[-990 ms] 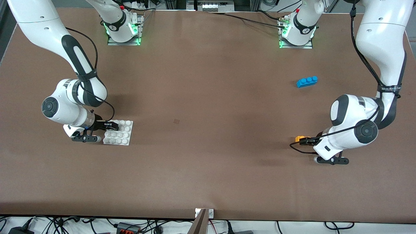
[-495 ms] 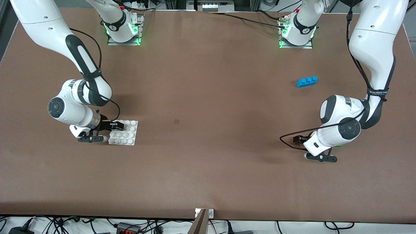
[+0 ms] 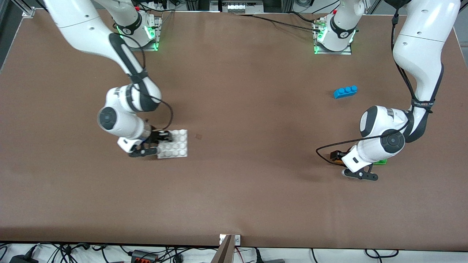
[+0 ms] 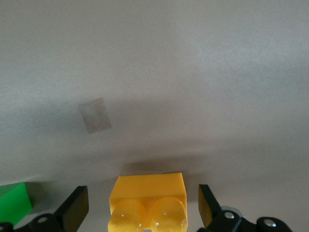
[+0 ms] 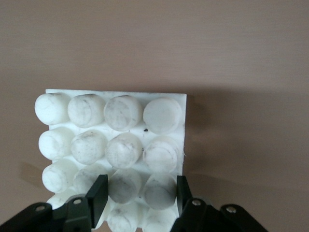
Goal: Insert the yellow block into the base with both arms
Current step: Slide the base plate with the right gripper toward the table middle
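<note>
- At the right arm's end of the table, the right gripper (image 3: pixel 163 140) is clamped on the edge of the base (image 3: pixel 176 145); in the right wrist view its fingers (image 5: pixel 99 194) straddle studs along the base's (image 5: pixel 112 145) near edge; whether the base rests on the table (image 3: pixel 234 175) or hangs just above it cannot be told.
- At the left arm's end, the left gripper (image 3: pixel 338 156) is down at the block (image 3: pixel 340 158); in the left wrist view the block (image 4: pixel 147 203) sits between the fingers (image 4: pixel 75 209), which stand apart with a gap on each side, so the block is not yet gripped.
- A green brick (image 3: pixel 381 162) lies just beside the block, a blue brick (image 3: pixel 345 91) farther from the front camera.
- Judged done: base grasped, left gripper lined up on the block; judged left: closing on the block, bringing the two parts together, pressing the block onto the studs; the parts are well apart, so the task looks early.
</note>
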